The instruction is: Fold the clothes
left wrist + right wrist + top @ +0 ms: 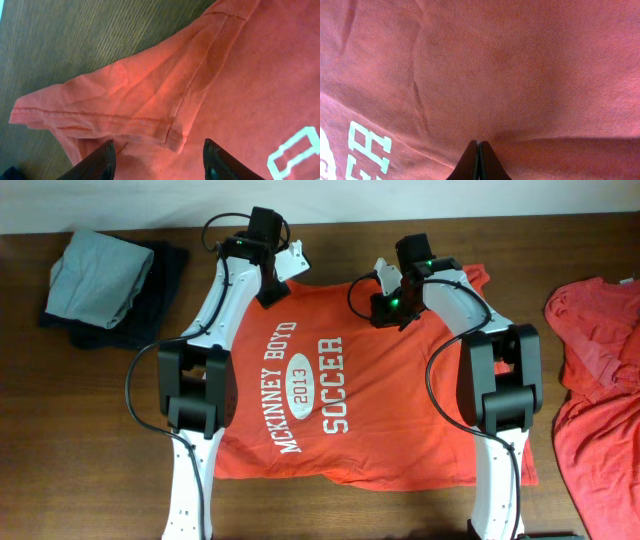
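Item, principal: the printed T-shirt (390, 415), orange-red, its white McKINNEY BOYD 2013 SOCCER print (305, 385) uppermost, lying spread flat across the middle of the bench (560, 240). Item: the far sleeve (115, 105) of that shirt, wrinkled and partly doubled on itself at the shirt's far edge, its hem on bare wood. Item: the left tool (280, 275), poised over that sleeve, its fingers (100, 165) standing well apart with the sleeve seam between them and nothing held. Item: the right tool (385, 295), set down on the shirt's body cloth just beside the end of the word SOCCER, its fingertips (470, 165) pressed tight together. A crease runs out from the tips, but we cannot tell whether any cloth is nipped between them. Item: a second orange-red T-shirt (590, 380), crumpled, well apart from the printed shirt on the right arm's side. Item: a pale grey-green garment (95, 275) folded on a dark navy garment (150, 310), well apart from the printed shirt on the left arm's side; no part of the work. Step in hand, as we judge it: laying out and smoothing the printed shirt, with no fold yet made. Next move, as we judge it: the left tool should drop onto the sleeve, close on its hem edge without gathering the layer beneath, and draw it outward to spread it flat, while the right tool pins the body against sliding.
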